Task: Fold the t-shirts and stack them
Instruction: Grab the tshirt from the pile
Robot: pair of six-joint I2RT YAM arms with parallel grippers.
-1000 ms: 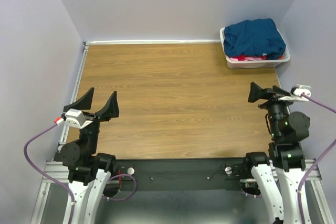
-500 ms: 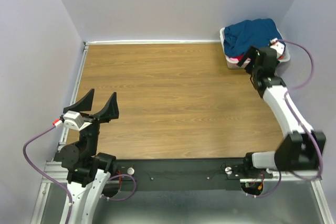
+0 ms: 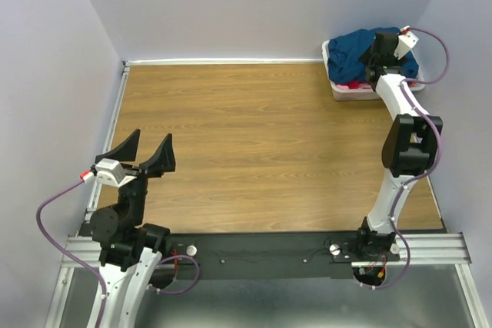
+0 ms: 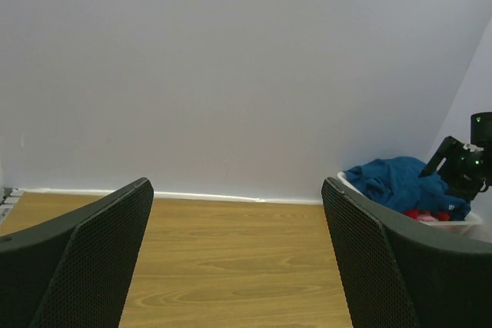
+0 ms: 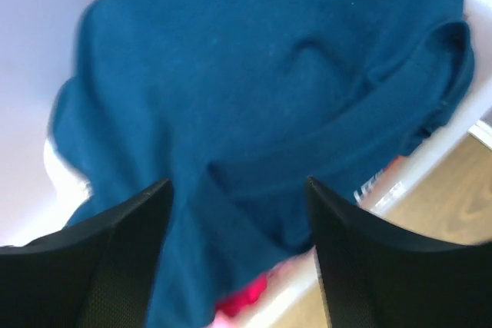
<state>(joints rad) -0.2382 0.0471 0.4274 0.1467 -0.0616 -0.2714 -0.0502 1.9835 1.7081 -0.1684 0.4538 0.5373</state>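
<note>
A dark teal-blue t-shirt [image 3: 352,46] lies crumpled on top of the pile in the white basket [image 3: 343,93] at the table's far right corner. A strip of magenta-pink t-shirt [image 3: 354,83] shows under it. My right gripper [image 3: 374,57] hangs over the basket, arm stretched out. In the right wrist view the teal t-shirt [image 5: 261,67] fills the frame and the right gripper [image 5: 238,190] is open just above its folds, the pink t-shirt [image 5: 244,297] peeking out below. My left gripper [image 3: 147,154] is open at the near left, holding nothing.
The wooden table [image 3: 254,136] is walled at the back and on both sides. The left wrist view looks across the table [image 4: 231,251] between its open fingers [image 4: 100,251] to the basket [image 4: 469,224] at the far right.
The right arm has swung from the near right edge out to the basket and now hovers over the teal t-shirt, its jaws slightly narrower. The left arm has not moved.
</note>
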